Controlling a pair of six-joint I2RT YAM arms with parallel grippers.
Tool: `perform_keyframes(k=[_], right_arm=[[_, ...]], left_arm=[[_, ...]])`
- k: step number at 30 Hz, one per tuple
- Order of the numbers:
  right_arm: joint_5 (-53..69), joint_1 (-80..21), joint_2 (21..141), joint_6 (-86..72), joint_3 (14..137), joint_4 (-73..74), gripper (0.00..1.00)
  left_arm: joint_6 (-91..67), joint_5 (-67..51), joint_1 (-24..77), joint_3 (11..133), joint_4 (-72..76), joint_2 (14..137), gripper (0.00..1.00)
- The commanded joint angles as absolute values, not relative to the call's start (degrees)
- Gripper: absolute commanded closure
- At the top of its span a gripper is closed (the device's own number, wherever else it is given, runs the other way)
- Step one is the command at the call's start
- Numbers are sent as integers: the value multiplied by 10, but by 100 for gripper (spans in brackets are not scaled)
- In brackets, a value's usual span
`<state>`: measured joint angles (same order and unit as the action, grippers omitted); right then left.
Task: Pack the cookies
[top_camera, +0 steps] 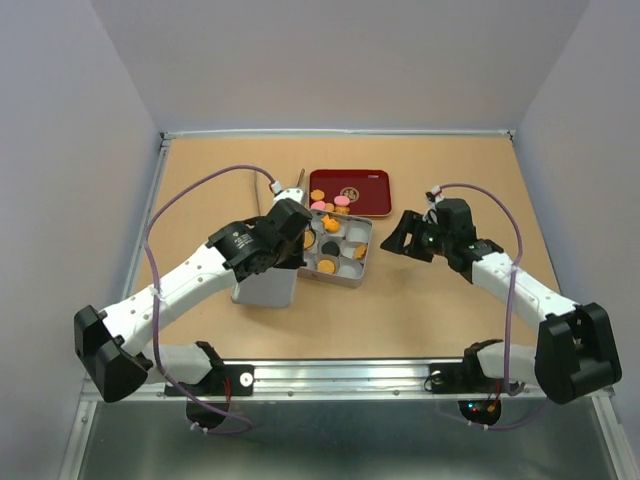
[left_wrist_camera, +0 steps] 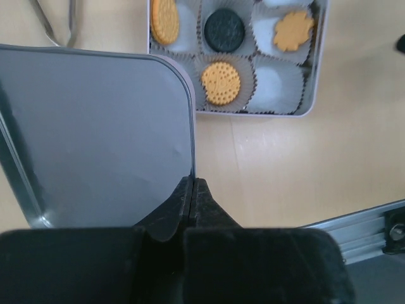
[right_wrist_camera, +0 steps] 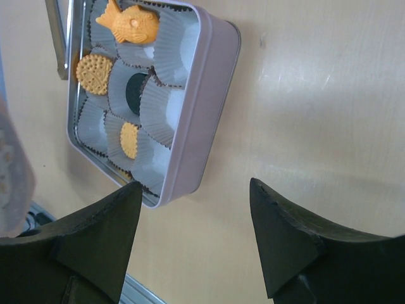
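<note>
Cookies (left_wrist_camera: 221, 82): several sit in paper cups inside the silver tin (right_wrist_camera: 215, 95); more cluster at the tin's 12 o'clock, on the red tray (top_camera: 370, 195).
Left hand (left_wrist_camera: 193, 190): pinched tight on the edge of the tin lid (left_wrist_camera: 95, 139), at the tin's 9 o'clock.
Right hand (right_wrist_camera: 195, 190): fingers wide apart and empty, above the surface at the tin's 3 o'clock.
Handling: probably light, stiff and brittle; best taken gently across opposite edges.

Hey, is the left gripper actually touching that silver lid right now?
Touching. The left wrist view shows the left gripper pinched shut on the near edge of the silver lid, with no gap between fingers and metal.
</note>
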<state>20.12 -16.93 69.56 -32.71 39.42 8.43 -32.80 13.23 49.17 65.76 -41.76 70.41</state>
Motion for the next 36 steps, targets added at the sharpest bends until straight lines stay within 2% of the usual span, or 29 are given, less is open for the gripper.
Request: perform_keyframes(k=[1, 8, 19, 30, 33, 36], right_arm=[[133, -184, 717, -298, 459, 117, 27], [91, -253, 789, -304, 469, 128, 28], [108, -287, 873, -319, 508, 98, 32], [101, -293, 773, -309, 490, 91, 34], [116, -293, 793, -315, 488, 91, 34], [119, -301, 829, -328, 493, 87, 42]], left_arm=[[-302, 174, 496, 742, -479, 696, 100], [-285, 188, 495, 822, -497, 700, 100], [-271, 183, 493, 814, -474, 700, 100], [-279, 168, 492, 773, -448, 687, 100], [-277, 165, 492, 773, -441, 692, 100], [-273, 162, 492, 773, -438, 699, 100]])
